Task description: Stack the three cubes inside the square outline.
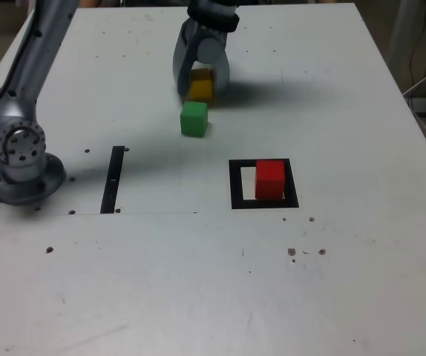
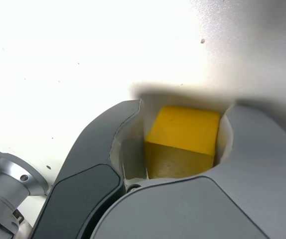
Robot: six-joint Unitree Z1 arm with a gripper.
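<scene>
White and matte, the desk (image 1: 198, 282) carries small dark specks and screw holes, and a thin black strip (image 1: 113, 179) lies on it near the arm's grey base (image 1: 18, 159). Past the desk's far edge the room is dim; cables hang at the exterior view's right.

At the far side, the claw (image 1: 200, 83) points down at the desk with its two jaws on either side of the yellow cube (image 1: 200, 86). In the wrist view the jaws stand narrow around the cube (image 2: 183, 139), one jaw's pale lining against one side of it; whether the other side touches I cannot tell. The cube sits on the desk, its faces roughly square to the jaws.

Just nearer the camera than the claw lies the green cube (image 1: 194, 119), apart from the yellow one. Well nearer still, toward the exterior view's right, the red cube (image 1: 270, 179) stands upright in the square outline (image 1: 237, 185), against its right side.
</scene>
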